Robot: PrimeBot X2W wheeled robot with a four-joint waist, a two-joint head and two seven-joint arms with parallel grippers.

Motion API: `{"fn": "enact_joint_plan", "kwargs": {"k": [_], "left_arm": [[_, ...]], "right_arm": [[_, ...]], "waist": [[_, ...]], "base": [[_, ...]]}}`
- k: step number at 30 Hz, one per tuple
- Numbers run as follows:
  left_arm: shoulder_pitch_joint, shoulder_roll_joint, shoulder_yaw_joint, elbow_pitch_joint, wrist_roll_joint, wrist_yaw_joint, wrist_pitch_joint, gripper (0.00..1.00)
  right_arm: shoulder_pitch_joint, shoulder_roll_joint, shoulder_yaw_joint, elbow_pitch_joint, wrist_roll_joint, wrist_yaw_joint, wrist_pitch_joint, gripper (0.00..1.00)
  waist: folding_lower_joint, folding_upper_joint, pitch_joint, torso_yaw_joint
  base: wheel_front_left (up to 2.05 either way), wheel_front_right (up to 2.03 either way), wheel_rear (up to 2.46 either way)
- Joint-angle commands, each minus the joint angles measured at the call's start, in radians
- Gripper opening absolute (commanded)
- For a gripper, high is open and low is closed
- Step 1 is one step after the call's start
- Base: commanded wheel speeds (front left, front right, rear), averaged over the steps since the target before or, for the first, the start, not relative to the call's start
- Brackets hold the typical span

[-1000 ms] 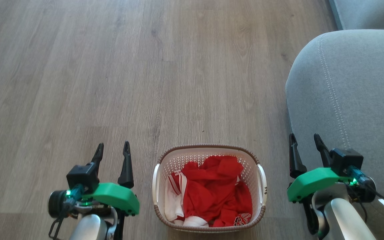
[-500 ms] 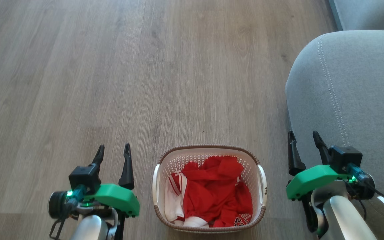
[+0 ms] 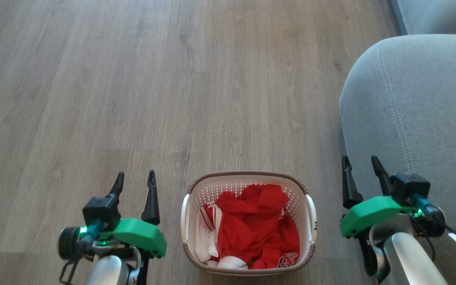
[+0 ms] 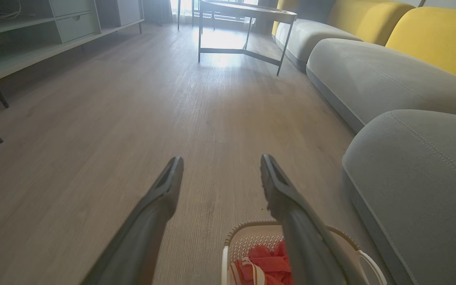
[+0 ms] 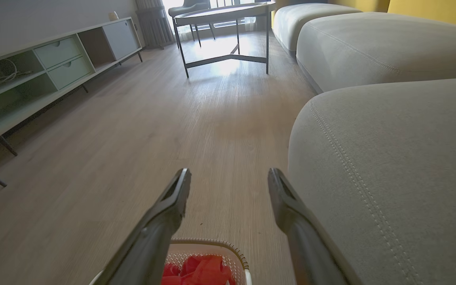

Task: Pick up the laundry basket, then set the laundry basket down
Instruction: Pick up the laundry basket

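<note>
The laundry basket (image 3: pixel 193 189), cream-white with a brown woven-look rim and white side handles, stands on the wood floor at the bottom centre of the head view, holding red and white clothes. Its far rim also appears low in the left wrist view (image 4: pixel 247 226) and the right wrist view (image 5: pixel 212 242). My left gripper (image 3: pixel 133 179) hovers open to the basket's left, apart from the handle, with nothing between its fingers. To the right of the basket my right gripper (image 3: pixel 359 165) is open and empty, beside the grey sofa.
A grey sofa (image 3: pixel 418 111) fills the right side, close to my right arm. Farther off stand a metal-legged table (image 4: pixel 244 12), a low shelf unit (image 5: pixel 34 75) along the left wall, and yellow back cushions (image 4: pixel 434 35). Wood floor (image 3: pixel 152 87) stretches ahead.
Both grippers have hardly moved. The basket has not moved.
</note>
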Motion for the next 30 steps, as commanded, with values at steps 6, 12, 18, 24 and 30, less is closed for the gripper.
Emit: {"fn": "enact_joint_plan", "kwargs": {"k": [6, 12, 18, 24, 30], "left_arm": [[-0.054, 0.000, 0.010, 0.008, -0.020, -0.007, -0.005, 1.00], [-0.088, 0.000, -0.022, 0.079, -0.042, -0.024, -0.005, 1.00], [-0.131, 0.000, -0.054, 0.147, -0.059, -0.035, -0.005, 1.00], [-0.202, 0.000, -0.103, 0.257, -0.086, -0.053, -0.005, 1.00], [-0.295, 0.000, -0.147, 0.377, -0.100, -0.064, -0.005, 1.00]], "right_arm": [[-0.044, -0.009, 0.013, 0.006, -0.017, 0.006, -0.013, 1.00], [-0.077, -0.009, 0.015, 0.084, -0.052, 0.006, -0.013, 1.00], [-0.120, -0.009, 0.021, 0.136, -0.067, 0.006, -0.013, 1.00], [-0.184, -0.009, 0.034, 0.221, -0.076, 0.006, -0.013, 1.00], [-0.264, -0.009, 0.047, 0.312, -0.088, 0.006, -0.013, 1.00]], "waist": [[0.0000, -0.0001, 0.017, 0.000], [0.0000, -0.0001, 0.065, -0.002], [0.0000, -0.0001, 0.128, -0.006], [0.0000, -0.0001, 0.207, -0.014], [0.0000, -0.0001, 0.305, -0.026]], "base": [[0.00, 0.00, 0.00], [0.00, 0.00, 0.00], [0.00, 0.00, 0.00], [0.00, 0.00, 0.00], [0.00, 0.00, 0.00]]}}
